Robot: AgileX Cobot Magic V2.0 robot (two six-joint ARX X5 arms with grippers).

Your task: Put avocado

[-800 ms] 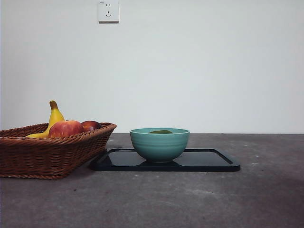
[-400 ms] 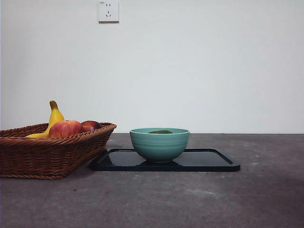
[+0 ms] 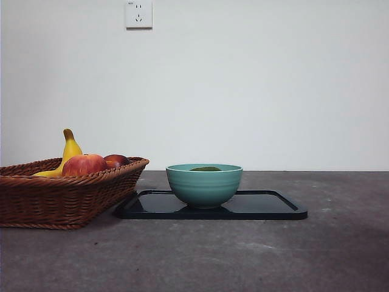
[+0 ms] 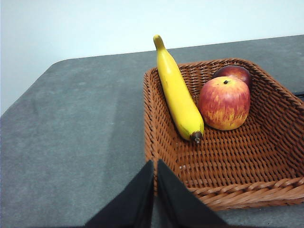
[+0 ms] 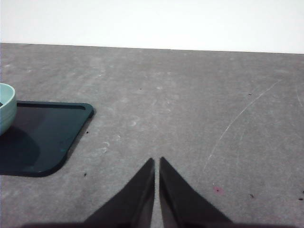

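Observation:
The avocado (image 3: 205,168) lies inside the teal bowl (image 3: 204,184); only its dark green top shows above the rim in the front view. The bowl stands on a black tray (image 3: 267,205). Neither arm shows in the front view. My left gripper (image 4: 155,164) is shut and empty, hovering by the near corner of the wicker basket (image 4: 228,161). My right gripper (image 5: 156,161) is shut and empty over bare table, off to the side of the tray (image 5: 42,137), with the bowl's edge (image 5: 5,111) just in view.
The wicker basket (image 3: 61,194) stands left of the tray, touching its corner, and holds a yellow banana (image 4: 178,92), a red apple (image 4: 224,102) and a darker red fruit (image 4: 233,72). A wall socket (image 3: 138,13) sits high on the white wall.

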